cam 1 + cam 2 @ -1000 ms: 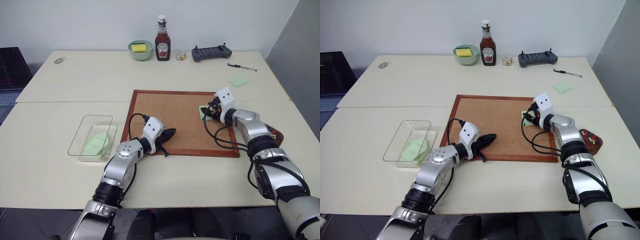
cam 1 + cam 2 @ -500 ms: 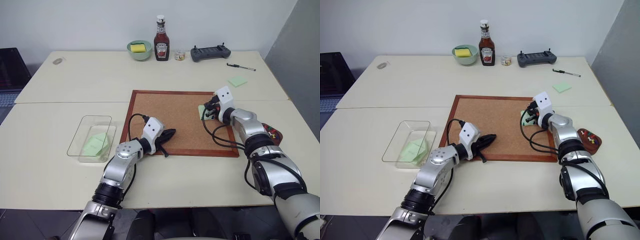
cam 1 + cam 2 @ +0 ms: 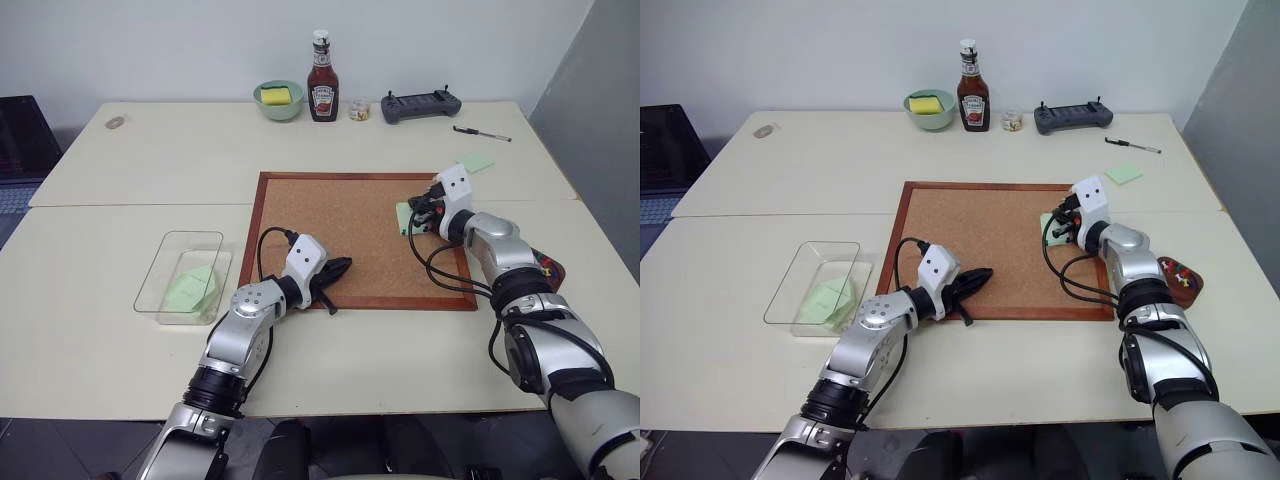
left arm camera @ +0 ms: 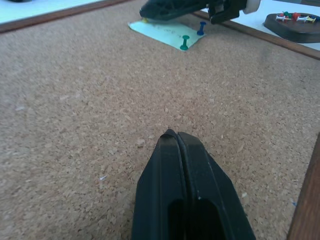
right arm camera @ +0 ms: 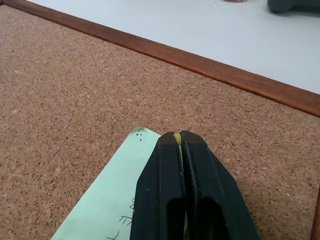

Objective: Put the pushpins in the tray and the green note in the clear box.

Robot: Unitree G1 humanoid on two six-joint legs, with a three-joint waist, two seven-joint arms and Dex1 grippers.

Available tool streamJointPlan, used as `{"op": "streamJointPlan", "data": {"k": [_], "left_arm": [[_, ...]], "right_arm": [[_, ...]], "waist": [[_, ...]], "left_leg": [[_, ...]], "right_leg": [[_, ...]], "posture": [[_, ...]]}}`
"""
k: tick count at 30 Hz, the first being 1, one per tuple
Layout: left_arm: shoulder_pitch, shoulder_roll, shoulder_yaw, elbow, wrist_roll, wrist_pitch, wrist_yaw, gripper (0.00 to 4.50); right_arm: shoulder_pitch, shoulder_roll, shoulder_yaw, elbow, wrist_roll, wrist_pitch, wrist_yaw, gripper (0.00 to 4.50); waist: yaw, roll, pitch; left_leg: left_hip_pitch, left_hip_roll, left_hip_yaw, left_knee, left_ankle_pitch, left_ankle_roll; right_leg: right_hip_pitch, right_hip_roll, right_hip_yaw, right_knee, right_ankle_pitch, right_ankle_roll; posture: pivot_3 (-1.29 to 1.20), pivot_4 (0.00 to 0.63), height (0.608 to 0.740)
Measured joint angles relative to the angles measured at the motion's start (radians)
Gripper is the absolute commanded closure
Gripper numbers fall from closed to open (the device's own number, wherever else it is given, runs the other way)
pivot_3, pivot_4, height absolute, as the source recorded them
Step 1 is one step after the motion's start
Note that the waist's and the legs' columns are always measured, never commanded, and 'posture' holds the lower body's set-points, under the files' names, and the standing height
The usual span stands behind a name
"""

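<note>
Currently on the pin-removal step.

Far left on the worktop (image 3: 100, 330): clear box (image 3: 158, 262), already with pale green paper in it.

Left end effector (image 3: 335, 270): fingers pressed together, nothing held, resting on the near part of the corkboard (image 3: 330, 220).

Right side of the corkboard: green note (image 4: 165, 33) lying flat, a green pushpin (image 4: 185, 42) and a blue one (image 4: 201, 27) standing in it.

Right end effector (image 5: 180, 137): fingers clamped at the note's edge, a sliver of yellow (image 5: 176, 138) between the tips; judged to be a yellow pushpin head, pinched.

Tray (image 3: 1185, 283): off the corkboard's right edge, holding several pins.

Next move, as judged: pull straight up to free the pin without dragging the note, carry right to the tray, release. Two pins left before the note can go to the box.
</note>
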Motion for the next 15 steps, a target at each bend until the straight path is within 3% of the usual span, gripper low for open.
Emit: {"op": "streamJointPlan", "data": {"k": [15], "left_arm": [[-0.001, 0.0, 0.001, 0.0, 0.009, 0.002, -0.017, 4.5]], "right_arm": [[0.043, -0.004, -0.02, -0.108, 0.008, 0.067, 0.009, 4.49]], "waist": [[0.0, 0.001, 0.0]], "left_leg": [[0.0, 0.0, 0.0, 0.0, 0.0, 0.0]], "right_leg": [[0.0, 0.0, 0.0, 0.0, 0.0, 0.0]], "posture": [[0.0, 0.15, 0.74]]}}
